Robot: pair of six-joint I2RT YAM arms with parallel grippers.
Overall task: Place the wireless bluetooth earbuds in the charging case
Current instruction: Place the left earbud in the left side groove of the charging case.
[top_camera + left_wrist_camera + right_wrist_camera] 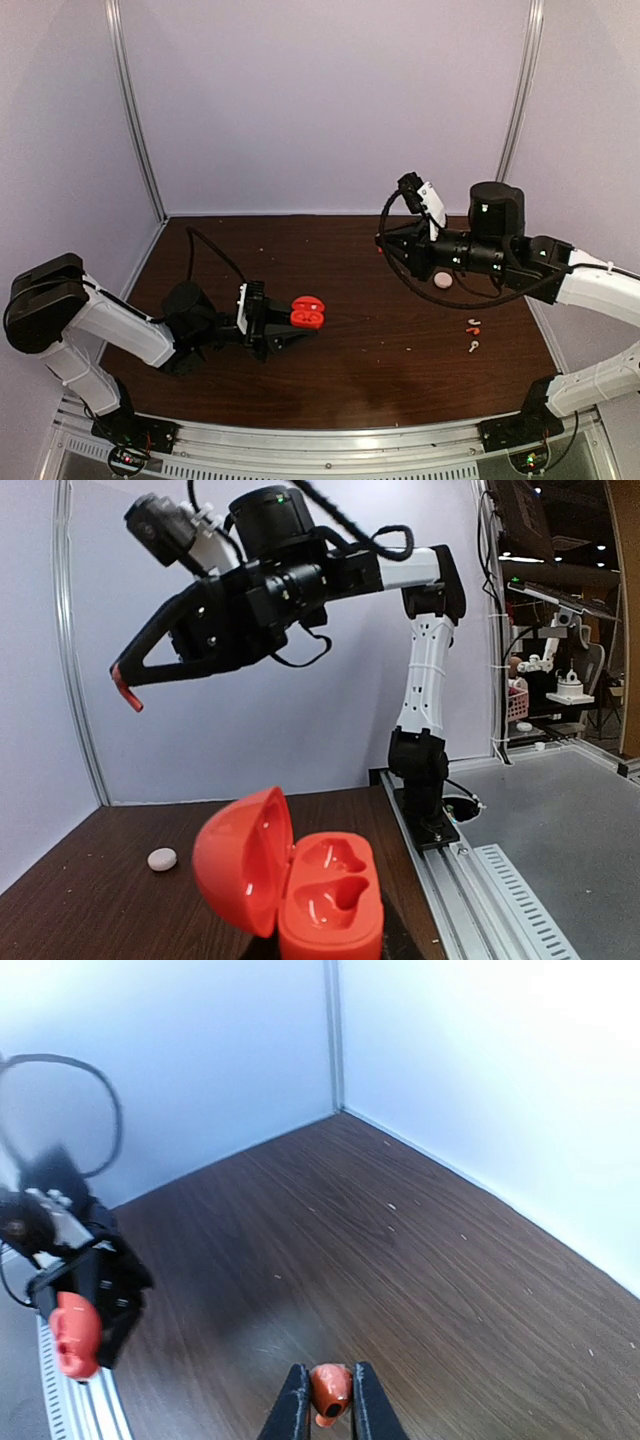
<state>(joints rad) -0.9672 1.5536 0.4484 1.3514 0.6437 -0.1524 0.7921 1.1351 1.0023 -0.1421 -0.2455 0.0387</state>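
Note:
My left gripper (292, 326) is shut on an open red charging case (307, 313), held well above the table left of centre. In the left wrist view the case (322, 890) shows its lid up and two empty wells. My right gripper (382, 244) is raised over the table's back right, shut on a red-orange earbud (330, 1390) pinched between its fingers. It also shows in the left wrist view (128, 687), high and to the left of the case. A red-orange earbud (473, 326) and two white earbuds (472, 346) lie on the table at right.
A small white round case (442, 281) lies shut on the table under the right arm; it also shows in the left wrist view (161, 859). White walls enclose the dark wooden table (360, 370). A metal rail (330, 440) runs along the near edge.

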